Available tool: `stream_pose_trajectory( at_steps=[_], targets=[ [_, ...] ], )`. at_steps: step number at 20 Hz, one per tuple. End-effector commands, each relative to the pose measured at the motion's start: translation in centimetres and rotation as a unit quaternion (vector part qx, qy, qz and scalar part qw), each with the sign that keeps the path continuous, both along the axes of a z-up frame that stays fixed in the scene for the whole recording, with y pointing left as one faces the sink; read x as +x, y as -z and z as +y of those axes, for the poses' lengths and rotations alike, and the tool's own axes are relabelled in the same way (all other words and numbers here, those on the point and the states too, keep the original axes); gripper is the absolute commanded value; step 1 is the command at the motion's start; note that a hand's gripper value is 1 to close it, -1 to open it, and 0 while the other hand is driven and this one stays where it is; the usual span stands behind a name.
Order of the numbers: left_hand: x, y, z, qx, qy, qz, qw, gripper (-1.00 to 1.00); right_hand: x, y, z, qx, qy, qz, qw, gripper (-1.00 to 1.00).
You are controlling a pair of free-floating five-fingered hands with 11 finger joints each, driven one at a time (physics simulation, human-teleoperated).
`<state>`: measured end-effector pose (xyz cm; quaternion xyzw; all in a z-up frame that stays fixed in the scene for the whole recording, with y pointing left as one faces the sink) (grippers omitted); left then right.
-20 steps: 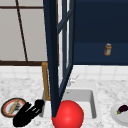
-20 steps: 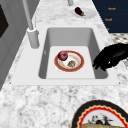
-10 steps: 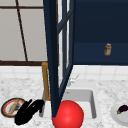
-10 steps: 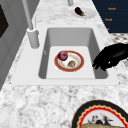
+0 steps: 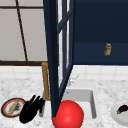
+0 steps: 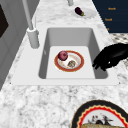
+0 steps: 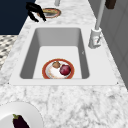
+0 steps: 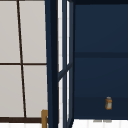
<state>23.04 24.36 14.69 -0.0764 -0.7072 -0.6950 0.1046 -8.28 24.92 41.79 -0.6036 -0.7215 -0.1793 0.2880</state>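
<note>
My left hand hovers over the counter at the sink's front left corner, open, its fingers spread and holding nothing. In the left side view the same hand hangs over the sink's front rim with its fingers drooping. It also appears at the far corner in the right side view. Just left of the hand lies a patterned plate with a bread roll on it. Inside the sink sits a red-rimmed plate carrying a dark red round fruit and a small brown item. A red ball shows at the sink's front.
An open dark blue cabinet door hangs over the sink's left half. A jar stands on the cabinet shelf. The faucet rises at the back rim. A white plate with an eggplant rests on the right counter.
</note>
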Motion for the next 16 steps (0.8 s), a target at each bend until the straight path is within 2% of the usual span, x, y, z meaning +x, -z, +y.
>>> stream_pose_trajectory(
  at_steps=[1,5,11,16],
  targets=[
    [0.0,0.0,0.0,0.0,0.0,0.0,1.0,0.0,0.1,0.5,-1.8,-0.033,0.0,0.062,0.9975,-1.0],
    [0.0,0.0,0.0,0.0,0.0,0.0,1.0,0.0,0.3,1.0,-3.3,-0.055,-0.032,0.077,0.995,-1.0],
    [0.0,0.0,0.0,0.0,0.0,0.0,1.0,0.0,0.8,1.7,-5.2,-0.075,-0.075,0.1,0.9893,-1.0],
    [0.0,0.0,0.0,0.0,0.0,0.0,1.0,0.0,1.4,2.1,-6.5,-0.072,-0.113,0.12,0.9836,-1.0]
  ],
)
